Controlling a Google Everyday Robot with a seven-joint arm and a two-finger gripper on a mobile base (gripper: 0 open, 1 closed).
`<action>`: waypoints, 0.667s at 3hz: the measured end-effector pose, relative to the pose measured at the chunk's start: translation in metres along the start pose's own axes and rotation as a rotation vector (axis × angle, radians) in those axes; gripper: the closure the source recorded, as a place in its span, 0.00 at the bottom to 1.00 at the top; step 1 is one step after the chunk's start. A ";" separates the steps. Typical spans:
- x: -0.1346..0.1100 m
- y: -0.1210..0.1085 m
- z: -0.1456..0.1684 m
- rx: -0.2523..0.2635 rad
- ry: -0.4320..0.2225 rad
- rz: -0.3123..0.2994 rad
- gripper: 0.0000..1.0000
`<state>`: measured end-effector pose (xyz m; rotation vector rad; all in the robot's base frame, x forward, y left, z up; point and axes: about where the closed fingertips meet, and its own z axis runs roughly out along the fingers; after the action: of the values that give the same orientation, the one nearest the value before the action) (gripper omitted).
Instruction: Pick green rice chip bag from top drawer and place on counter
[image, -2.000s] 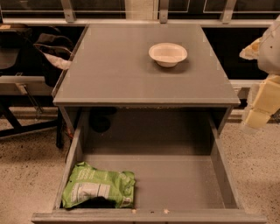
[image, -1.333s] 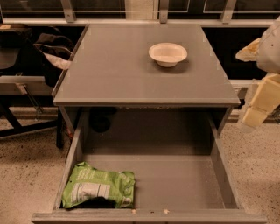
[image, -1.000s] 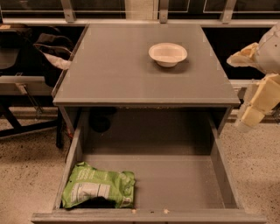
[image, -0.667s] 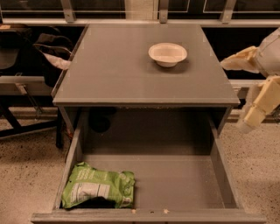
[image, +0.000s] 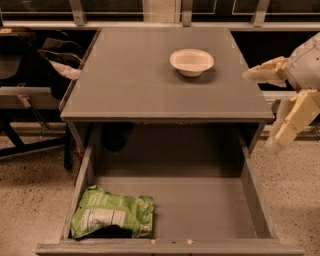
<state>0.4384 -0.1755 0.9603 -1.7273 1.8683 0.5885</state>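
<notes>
Print on the green rice chip bag (image: 112, 219) is too small to read.

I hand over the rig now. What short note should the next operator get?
The pincer is open and empty, in the air right of the counter.
The green rice chip bag lies in the front-left corner of the top drawer, which is pulled out.
A white bowl stands on the counter.
Done: nothing grasped. Left: reach into the drawer, grasp the bag, set it on the counter.
</notes>
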 end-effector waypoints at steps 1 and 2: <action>-0.005 -0.001 0.000 0.034 -0.010 -0.005 0.00; 0.000 0.003 0.026 0.039 -0.046 0.028 0.00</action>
<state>0.4374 -0.1590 0.9404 -1.6516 1.8626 0.5935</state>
